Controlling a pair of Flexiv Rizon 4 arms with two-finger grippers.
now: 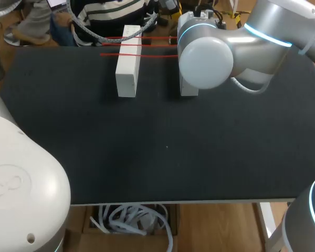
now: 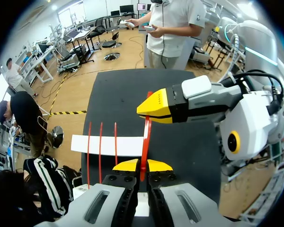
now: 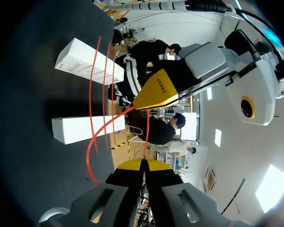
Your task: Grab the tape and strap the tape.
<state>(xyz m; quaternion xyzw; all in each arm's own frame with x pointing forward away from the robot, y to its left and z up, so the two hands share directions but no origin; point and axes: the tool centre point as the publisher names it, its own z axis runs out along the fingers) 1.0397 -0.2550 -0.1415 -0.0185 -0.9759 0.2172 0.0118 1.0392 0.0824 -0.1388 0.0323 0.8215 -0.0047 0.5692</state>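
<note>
left wrist view: left gripper (image 2: pixel 143 166) clenched on a thin red tape strip (image 2: pixel 145 137), on the near side of the long white rectangular block (image 2: pixel 104 145); right gripper (image 2: pixel 150 109) pinches the same strip just past that block. judged: held taut between both for strapping.

1. The left tool (image 2: pixel 142 165) pinches its yellow tips on a strand of red tape (image 2: pixel 145 142).
2. The right tool (image 3: pixel 143 164) also clamps the tape, just ahead of the left tool and crosswise to it.
3. The right arm (image 1: pixel 236 47) enters bent from the right.
4. The left arm (image 1: pixel 21 178) fills the near left corner.
</note>
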